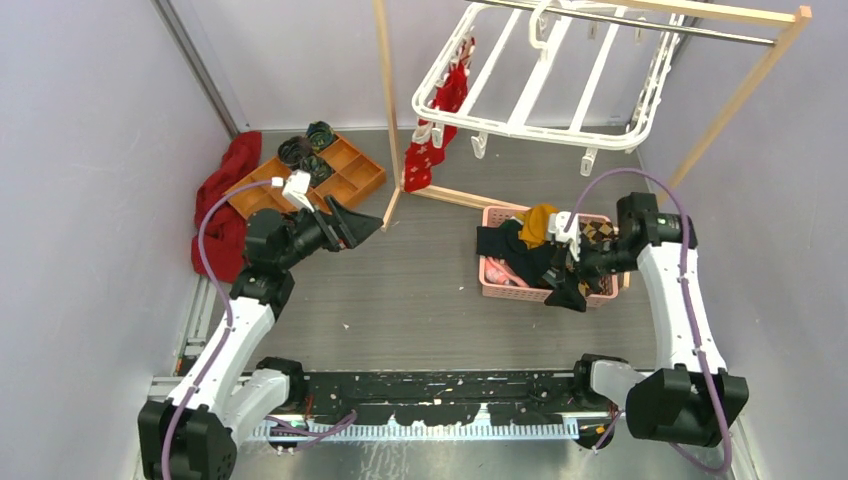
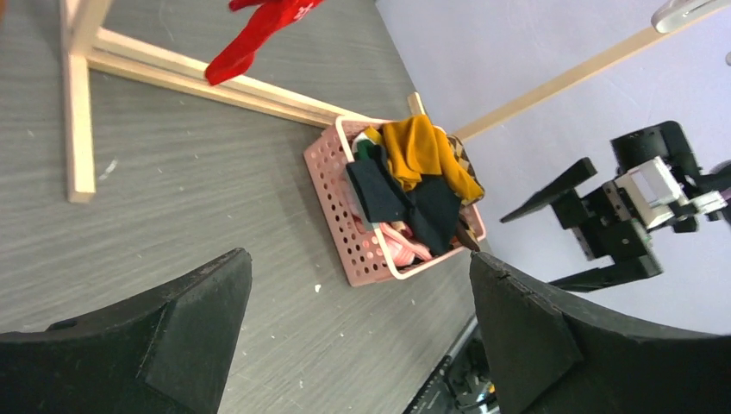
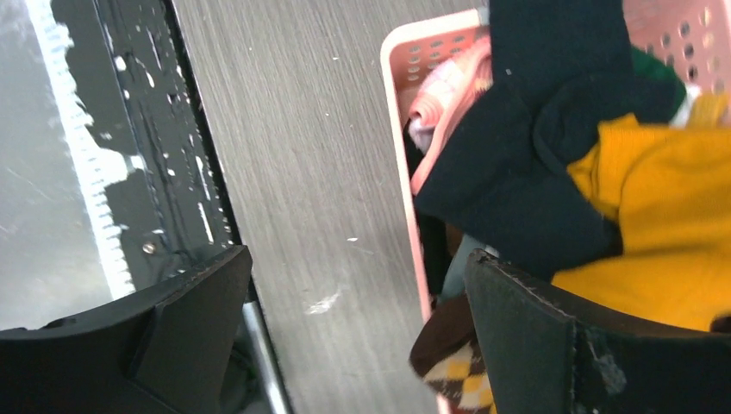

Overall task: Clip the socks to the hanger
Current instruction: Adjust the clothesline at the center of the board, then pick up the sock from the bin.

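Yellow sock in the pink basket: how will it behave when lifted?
Probably floppy: the yellow sock lies draped in soft folds. Likely light, being thin fabric. It may drag the black sock under it, since they overlap in the basket.

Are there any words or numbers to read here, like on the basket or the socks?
No text can be read in any view.
The red socks on the white hanger carry small white marks, too small and blurred to tell if they are letters.
The pink basket shows no label.
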Controlling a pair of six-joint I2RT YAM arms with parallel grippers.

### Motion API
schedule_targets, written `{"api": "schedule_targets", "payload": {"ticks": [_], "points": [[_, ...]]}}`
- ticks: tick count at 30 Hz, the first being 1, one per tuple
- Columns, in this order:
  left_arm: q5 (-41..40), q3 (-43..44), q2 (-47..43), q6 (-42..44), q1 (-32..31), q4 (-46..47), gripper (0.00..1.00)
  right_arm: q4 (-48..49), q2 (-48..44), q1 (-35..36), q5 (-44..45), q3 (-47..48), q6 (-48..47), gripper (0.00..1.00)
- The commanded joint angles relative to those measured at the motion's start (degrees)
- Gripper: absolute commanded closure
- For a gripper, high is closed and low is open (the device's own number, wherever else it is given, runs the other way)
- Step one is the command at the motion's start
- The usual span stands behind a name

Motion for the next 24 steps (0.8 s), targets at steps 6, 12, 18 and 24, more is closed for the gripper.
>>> {"api": "schedule_targets", "payload": {"ticks": [6,12,18,24], "points": [[3.78,-4.2,2.79,-5.34,0.29,15.99,0.04,21.74,7.15,10.88,1.7,-0.71,3.81,0.17],[0.98,-7.19,3.84,-7.64,0.25,20.44,0.05,40.18,8.57,21.73,13.76,-6.74,26.11,0.29],[1.17,-6.5,3.51,-4.68,0.29,17.12,0.05,48.1,10.54,23.85,21.25,-10.38,33.17,0.35],[2.0,-5.66,6.09,-5.3,0.29,18.25,0.06,48.92,11.16,24.14,22.51,-11.28,33.73,0.64]]}}
